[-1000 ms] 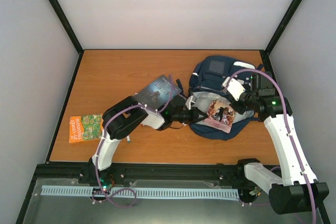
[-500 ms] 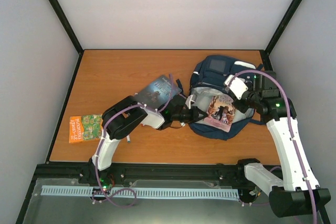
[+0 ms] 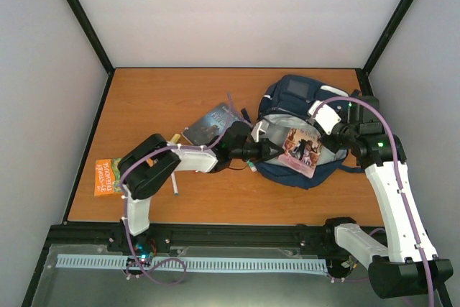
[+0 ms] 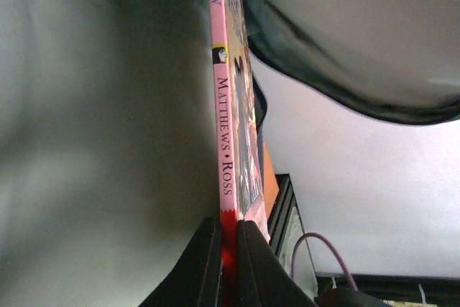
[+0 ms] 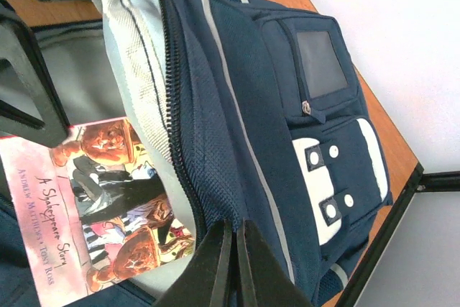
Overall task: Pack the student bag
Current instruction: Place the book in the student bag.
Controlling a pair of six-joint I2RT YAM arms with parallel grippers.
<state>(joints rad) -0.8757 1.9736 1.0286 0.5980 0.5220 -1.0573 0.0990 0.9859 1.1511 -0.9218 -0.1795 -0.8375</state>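
The student bag [image 3: 295, 102] lies open at the back right of the table, navy with white patches [image 5: 327, 177] and grey lining [image 4: 108, 141]. My left gripper [image 3: 267, 151] is shut on the lower spine of a pink picture book [image 3: 302, 150], which stands half inside the bag's mouth. In the left wrist view the pads [image 4: 208, 257] clamp the red end of the spine [image 4: 224, 120]. My right gripper [image 5: 231, 249] is shut on the navy fabric at the zipper edge, holding the opening up beside the book [image 5: 93, 199]. From above, this right gripper [image 3: 330, 136] sits at the bag's right rim.
A dark-covered book [image 3: 210, 123] lies on the table behind my left arm. An orange book [image 3: 115, 175] rests near the left edge. A pen [image 3: 175, 186] and a small green-tipped pen [image 3: 251, 166] lie beside the left arm. Black frame posts stand at the table's corners.
My left arm has stretched out lower and flatter, carrying the pink book slightly deeper into the bag. The right gripper keeps its hold on the rim.
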